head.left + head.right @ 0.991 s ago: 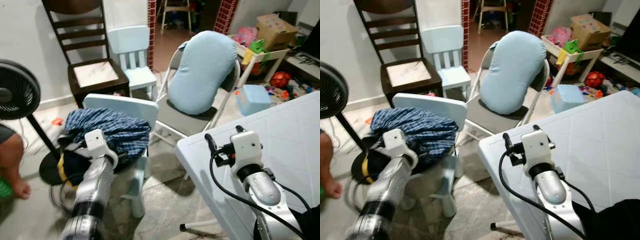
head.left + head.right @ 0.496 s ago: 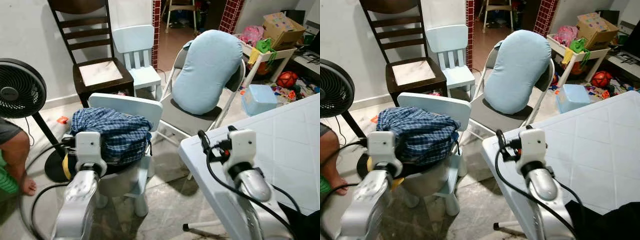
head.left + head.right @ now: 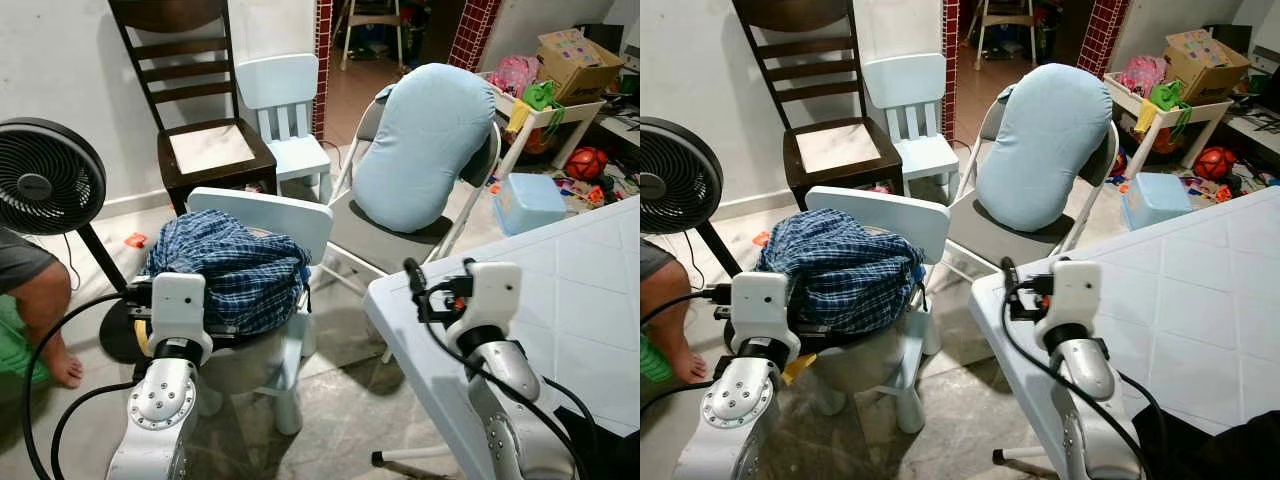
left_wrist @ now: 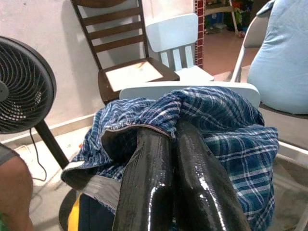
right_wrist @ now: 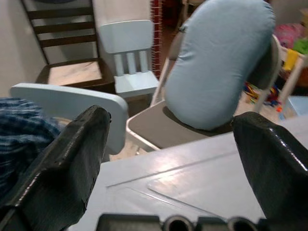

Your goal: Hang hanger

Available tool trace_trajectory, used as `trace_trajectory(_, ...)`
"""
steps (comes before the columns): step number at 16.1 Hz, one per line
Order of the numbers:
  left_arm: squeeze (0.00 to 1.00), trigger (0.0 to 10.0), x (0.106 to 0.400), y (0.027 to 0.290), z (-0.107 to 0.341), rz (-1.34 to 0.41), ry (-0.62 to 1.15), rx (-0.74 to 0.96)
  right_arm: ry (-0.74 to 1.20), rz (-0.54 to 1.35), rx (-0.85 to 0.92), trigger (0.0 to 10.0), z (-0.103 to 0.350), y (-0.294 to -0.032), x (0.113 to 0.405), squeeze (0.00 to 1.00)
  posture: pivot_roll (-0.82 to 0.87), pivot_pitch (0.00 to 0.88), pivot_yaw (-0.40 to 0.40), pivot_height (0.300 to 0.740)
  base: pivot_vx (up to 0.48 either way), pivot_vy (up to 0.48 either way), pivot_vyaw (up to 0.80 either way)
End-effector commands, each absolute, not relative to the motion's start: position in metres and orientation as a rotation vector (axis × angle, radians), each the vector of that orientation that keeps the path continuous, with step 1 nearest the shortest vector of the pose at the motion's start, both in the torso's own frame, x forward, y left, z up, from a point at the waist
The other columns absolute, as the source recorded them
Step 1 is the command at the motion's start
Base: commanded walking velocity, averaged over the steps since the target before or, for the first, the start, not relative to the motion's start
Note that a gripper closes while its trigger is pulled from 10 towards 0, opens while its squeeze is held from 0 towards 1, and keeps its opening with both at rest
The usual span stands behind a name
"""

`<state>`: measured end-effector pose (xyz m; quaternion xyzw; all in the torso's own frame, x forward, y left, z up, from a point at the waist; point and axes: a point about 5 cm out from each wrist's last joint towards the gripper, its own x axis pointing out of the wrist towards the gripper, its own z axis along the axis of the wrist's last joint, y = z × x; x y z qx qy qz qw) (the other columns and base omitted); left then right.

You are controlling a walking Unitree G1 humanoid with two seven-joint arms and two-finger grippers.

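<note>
Our left gripper (image 4: pixel 173 139) has its fingers pressed together on the plaid cloth (image 4: pixel 226 125) heaped on the small chair (image 3: pixel 262 213). Our right gripper (image 5: pixel 178 144) gapes wide over the table (image 5: pixel 192 178) corner. We cannot make out a hanger.

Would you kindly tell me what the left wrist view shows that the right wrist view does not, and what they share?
Left wrist view alone: the left gripper with its fingers pressed together before the blue plaid cloth's full heap, and a black standing fan. Right wrist view alone: the right gripper, fingers wide apart, above the white tabletop. Shared: the dark wooden chair, small pale blue chair and light blue cushion.
</note>
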<state>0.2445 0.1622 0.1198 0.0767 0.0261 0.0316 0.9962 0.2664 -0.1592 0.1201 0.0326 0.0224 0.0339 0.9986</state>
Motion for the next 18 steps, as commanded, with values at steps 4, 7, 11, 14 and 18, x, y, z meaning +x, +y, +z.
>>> trace_trajectory(4,0.00,10.0,0.2520,0.1609,0.1315,0.066,0.002,0.169,0.037,0.045,0.084,10.0,0.1199,-0.1622,0.2678,0.00,0.04,0.000,-0.006,0.740,0.000,0.000,0.00)
trace_trajectory(7,0.00,10.0,0.2522,0.1588,0.1313,0.061,0.002,0.171,0.034,0.043,0.080,10.0,0.1204,-0.1628,0.2692,0.00,0.04,0.000,-0.011,0.740,0.000,0.000,0.00)
trace_trajectory(11,0.00,10.0,0.2528,0.1575,0.1306,0.059,0.006,0.164,0.035,0.043,0.069,10.0,0.1192,-0.1625,0.2705,0.00,0.04,0.001,-0.015,0.740,0.000,0.000,0.00)
trace_trajectory(14,0.00,10.0,0.2539,0.1566,0.1305,0.036,0.004,0.129,0.036,0.043,0.060,10.0,0.1190,-0.1631,0.2707,0.00,0.03,0.004,-0.015,0.740,0.000,0.000,0.00)
trace_trajectory(18,0.00,10.0,0.2544,0.1573,0.1295,0.021,0.011,0.122,0.035,0.046,0.046,10.0,0.1191,-0.1638,0.2711,0.00,0.03,0.005,-0.017,0.740,0.000,0.000,0.00)
